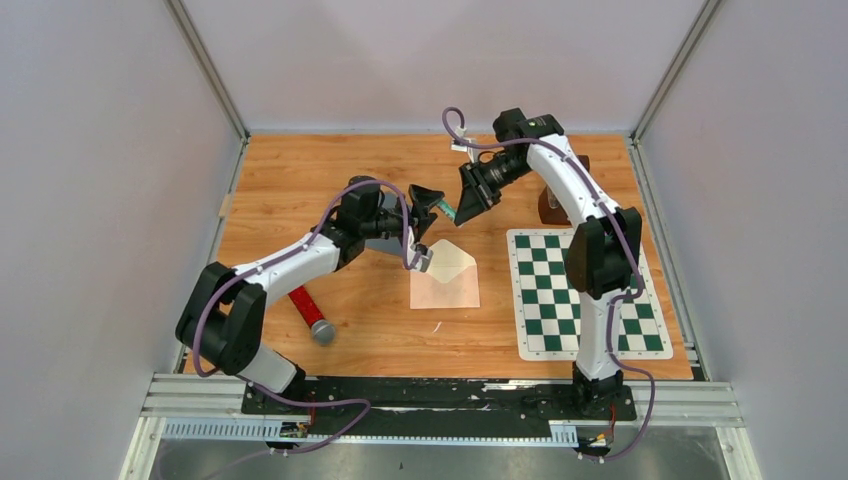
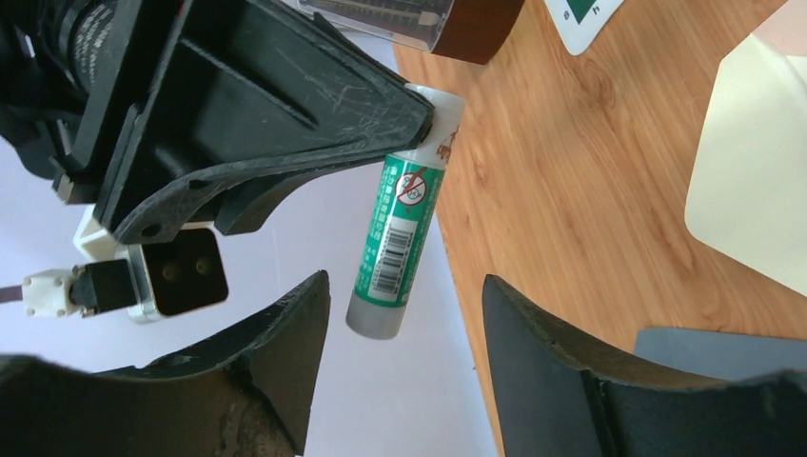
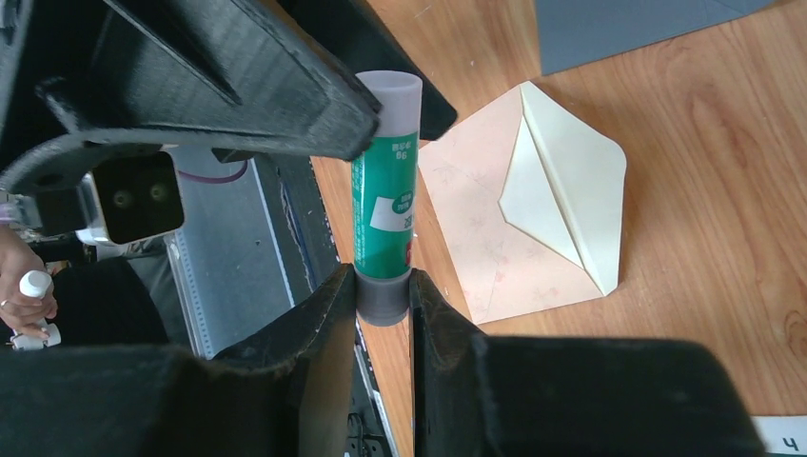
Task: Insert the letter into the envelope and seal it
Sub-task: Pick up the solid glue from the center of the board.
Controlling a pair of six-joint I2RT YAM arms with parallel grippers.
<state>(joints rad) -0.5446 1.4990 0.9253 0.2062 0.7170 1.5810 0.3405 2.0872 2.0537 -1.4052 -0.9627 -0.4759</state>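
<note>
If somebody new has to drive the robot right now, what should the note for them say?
The right fingers are shut on the glue stick, pinching its dark end in the air.
The left fingers are open on either side of the stick's other end, not gripping.
The envelope lies flat on the table between the arms, flap open.
No loose letter shows; whether it is inside, I cannot tell.
Done: glue stick in hand.
Left: probably uncap it, glue the flap, press it shut.
</note>
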